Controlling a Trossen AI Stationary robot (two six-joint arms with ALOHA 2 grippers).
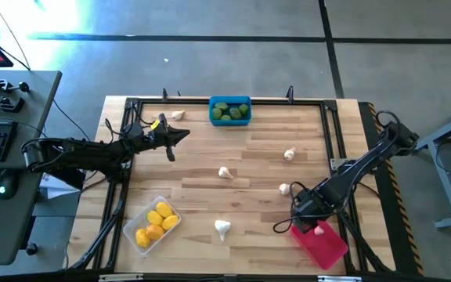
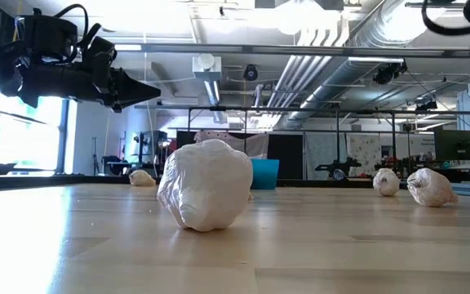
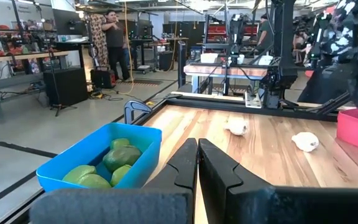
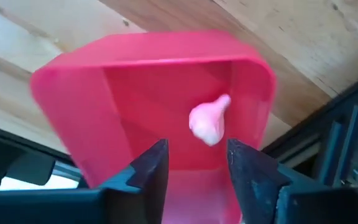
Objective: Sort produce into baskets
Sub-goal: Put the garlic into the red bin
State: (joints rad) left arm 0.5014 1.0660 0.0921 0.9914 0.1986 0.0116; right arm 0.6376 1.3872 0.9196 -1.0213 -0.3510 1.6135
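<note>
- Left pincer point(image 1: 185, 133) is closed with nothing in it, hanging over the tabletop point(image 1: 249, 157) near the blue bin point(image 1: 230, 110) of green pieces point(image 1: 229, 111).
- Clear bin point(image 1: 152, 225) has the lemons point(image 1: 156, 222).
- Five garlic bulbs, like this one point(image 1: 222, 228), lie loose.
- Right pincer point(image 4: 194, 165) is spread open and empty over the red bin point(image 4: 142, 68), one garlic point(image 4: 208, 121) inside it.

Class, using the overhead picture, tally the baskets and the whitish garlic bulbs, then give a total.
Baskets: 3 (blue basket, clear basket, red basket)
Garlic bulbs: 6 (five loose, one in the red basket)
Total: 9
</note>
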